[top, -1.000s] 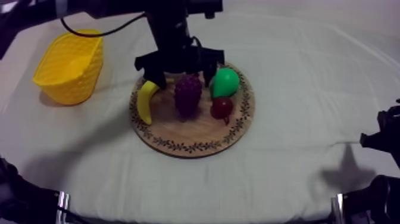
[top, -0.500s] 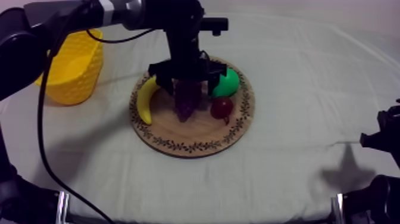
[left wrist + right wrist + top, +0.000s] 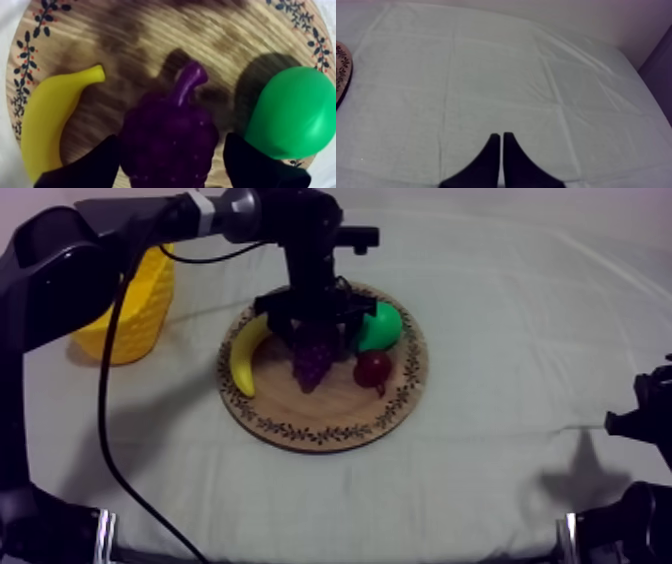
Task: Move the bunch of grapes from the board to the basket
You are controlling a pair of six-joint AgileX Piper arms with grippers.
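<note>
Overhead, the yellow basket [image 3: 145, 313] sits upper left; the left wrist view shows the left claw [image 3: 172, 147] released, astride the bunch of grapes [image 3: 167, 132]; right claw [image 3: 501, 142] clenched.

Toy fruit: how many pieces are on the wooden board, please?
4: banana leftmost, bunch of grapes in the middle, straddled by the left gripper, pear right of it, small red fruit in front of the pear.

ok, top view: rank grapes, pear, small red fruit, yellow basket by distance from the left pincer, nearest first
From the left pincer:
1. bunch of grapes, straddled by it
2. pear, right beside it on the board
3. small red fruit, just past the pear, toward the camera
4. yellow basket, off the board, far left
</note>
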